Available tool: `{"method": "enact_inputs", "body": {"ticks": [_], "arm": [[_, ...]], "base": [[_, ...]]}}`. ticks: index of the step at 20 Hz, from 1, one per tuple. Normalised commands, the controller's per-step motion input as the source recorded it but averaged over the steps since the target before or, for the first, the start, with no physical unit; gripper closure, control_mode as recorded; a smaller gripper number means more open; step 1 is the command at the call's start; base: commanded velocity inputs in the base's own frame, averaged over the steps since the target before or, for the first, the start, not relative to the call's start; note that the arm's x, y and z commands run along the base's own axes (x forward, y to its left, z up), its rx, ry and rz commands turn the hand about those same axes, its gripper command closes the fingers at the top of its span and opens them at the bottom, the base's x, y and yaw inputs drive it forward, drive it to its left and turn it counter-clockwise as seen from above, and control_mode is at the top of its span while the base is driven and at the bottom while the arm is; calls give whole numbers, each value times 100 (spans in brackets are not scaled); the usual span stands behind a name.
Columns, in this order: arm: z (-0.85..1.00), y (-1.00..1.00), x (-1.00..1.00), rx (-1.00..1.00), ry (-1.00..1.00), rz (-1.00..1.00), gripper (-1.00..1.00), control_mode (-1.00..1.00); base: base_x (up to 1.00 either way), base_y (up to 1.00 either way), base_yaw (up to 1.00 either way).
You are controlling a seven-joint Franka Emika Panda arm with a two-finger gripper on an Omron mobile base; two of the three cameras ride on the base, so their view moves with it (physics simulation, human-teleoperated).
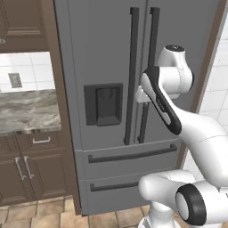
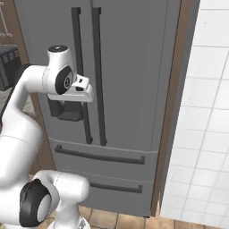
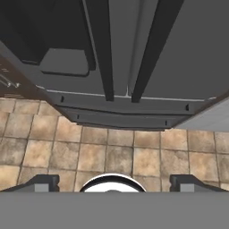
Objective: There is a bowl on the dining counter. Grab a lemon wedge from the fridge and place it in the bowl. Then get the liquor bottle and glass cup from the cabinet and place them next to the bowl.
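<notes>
Left base view shows the fridge (image 1: 111, 89) filling the centre of the frame, both doors shut and both drawers below pushed in. Judged from this, the task is at its very start: no door opened, no lemon wedge fetched, and the bottle and cup steps lie ahead. The white arm rises from the lower right, elbow bent, its wrist at mid-frame right beside the two dark vertical handles (image 1: 142, 75). In the hand view the camera points down along the door face toward the tiled floor (image 3: 112, 152), and the gripper (image 3: 114, 182) has its fingertips spread wide at the bottom edge, holding nothing. A marble tabletop (image 1: 26, 111) sits at mid-left.
</notes>
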Motion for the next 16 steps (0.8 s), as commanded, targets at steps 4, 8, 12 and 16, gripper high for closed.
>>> {"method": "enact_inputs", "body": {"ticks": [4, 8, 12, 16], "arm": [[0, 0, 0, 0, 0, 0, -100, 100], [0, 0, 0, 0, 0, 0, -100, 100], [0, 0, 0, 0, 0, 0, -100, 100], [0, 0, 0, 0, 0, 0, -100, 100]], "base": [[-25, -27, 0], [-25, -18, 0], [-11, -4, 0], [-34, -14, 0]]}}
